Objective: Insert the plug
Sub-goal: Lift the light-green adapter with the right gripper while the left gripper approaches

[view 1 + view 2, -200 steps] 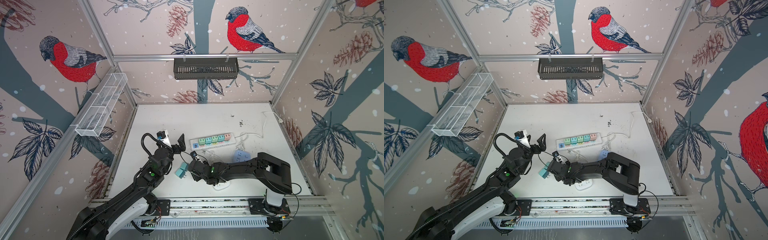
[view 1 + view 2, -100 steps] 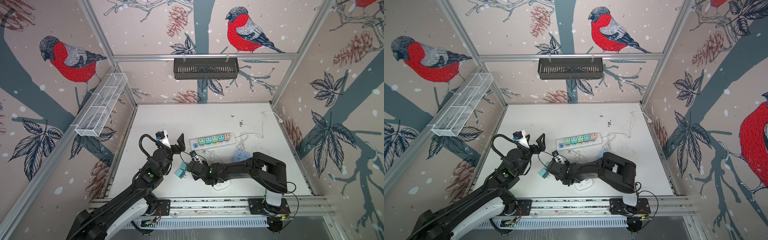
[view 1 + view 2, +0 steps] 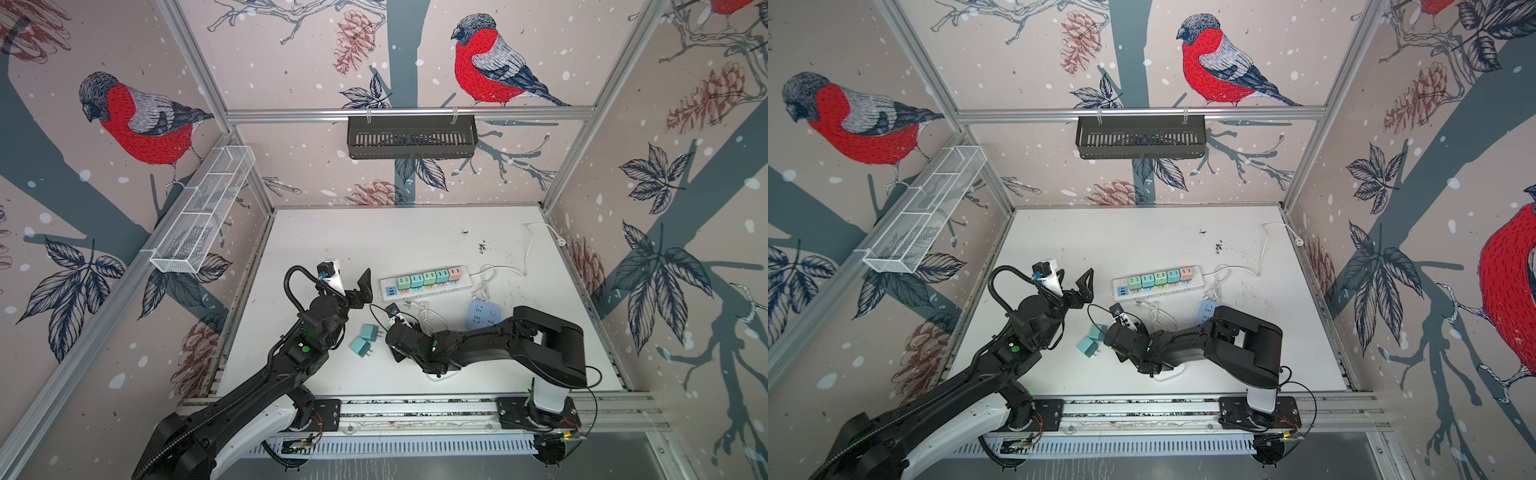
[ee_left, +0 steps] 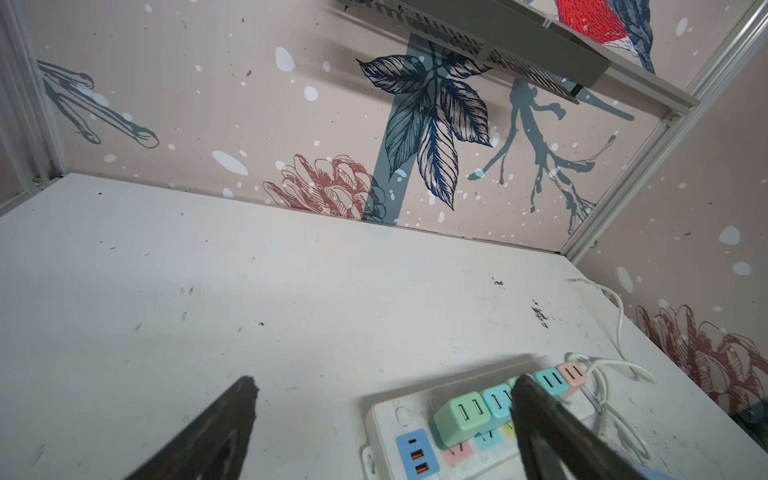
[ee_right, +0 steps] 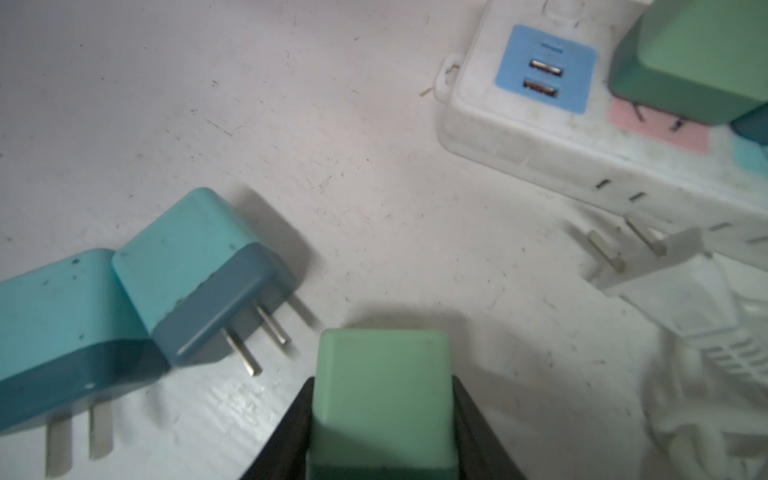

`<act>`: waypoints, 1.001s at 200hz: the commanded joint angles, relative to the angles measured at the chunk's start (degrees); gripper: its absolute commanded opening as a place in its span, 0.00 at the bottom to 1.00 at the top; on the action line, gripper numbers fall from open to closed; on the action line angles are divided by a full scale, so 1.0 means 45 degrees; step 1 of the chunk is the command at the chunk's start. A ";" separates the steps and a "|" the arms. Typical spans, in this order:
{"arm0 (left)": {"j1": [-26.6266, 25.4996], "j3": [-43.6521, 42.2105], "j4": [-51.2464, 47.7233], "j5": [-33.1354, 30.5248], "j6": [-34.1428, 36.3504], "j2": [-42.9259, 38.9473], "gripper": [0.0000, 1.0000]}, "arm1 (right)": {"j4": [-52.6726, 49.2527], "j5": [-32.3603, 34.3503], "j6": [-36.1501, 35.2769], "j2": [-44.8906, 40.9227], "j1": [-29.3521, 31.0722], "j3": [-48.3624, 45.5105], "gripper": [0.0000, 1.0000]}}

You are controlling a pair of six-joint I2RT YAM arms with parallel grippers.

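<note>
In the right wrist view my right gripper [image 5: 382, 380] is shut on a green plug [image 5: 382, 399], one black finger pressed on each side, just above the table. Two teal plugs [image 5: 199, 257] [image 5: 54, 316] lie on their sides beside it, prongs showing; in both top views they lie between the arms [image 3: 363, 338] [image 3: 1091, 338]. The white power strip [image 3: 461, 286] [image 3: 1196, 284] [image 5: 498, 137] lies beyond, with several coloured plugs standing in its far row. My left gripper [image 3: 353, 286] [image 4: 382, 399] is open and holds nothing, by the strip's blue USB end [image 4: 415, 453].
A white corded plug [image 5: 648, 266] and loose white cable [image 3: 432, 316] lie between the strip and the right arm. A blue square socket block [image 3: 484, 311] sits further right. A black basket [image 3: 411, 137] hangs on the back wall and a wire basket [image 3: 203, 216] on the left wall.
My right gripper's jaws have closed in on the green plug. The left gripper has narrowed slightly and stays beside the strip.
</note>
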 commanded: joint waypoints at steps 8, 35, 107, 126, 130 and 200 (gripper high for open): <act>-0.0050 0.0151 0.0377 0.1271 -0.0103 -0.0024 0.87 | 0.0241 0.0350 0.0077 -0.1484 0.0324 -0.0893 0.32; -0.0303 0.0637 0.0020 0.2074 0.0554 -0.0037 0.79 | 0.1033 0.1803 0.0098 -0.3558 0.0496 -0.2243 0.26; -0.0926 0.0712 0.0125 0.2797 0.1566 -0.0868 0.66 | 1.0150 0.3888 -0.6332 -0.6523 0.0257 -0.5188 0.02; -0.0973 0.0689 0.0287 0.3116 0.1572 -0.0858 0.64 | 1.2680 0.2011 -0.9744 -0.6322 -0.0231 -0.5473 0.01; -0.0973 0.0705 0.0311 0.3260 0.1615 -0.0845 0.63 | 1.3181 0.1920 -1.0287 -0.6275 -0.0367 -0.5484 0.01; -0.1061 0.1217 0.0713 0.5757 0.2600 0.0056 0.54 | 1.2609 -0.3924 -1.3076 -0.9872 -0.2882 -0.7925 0.00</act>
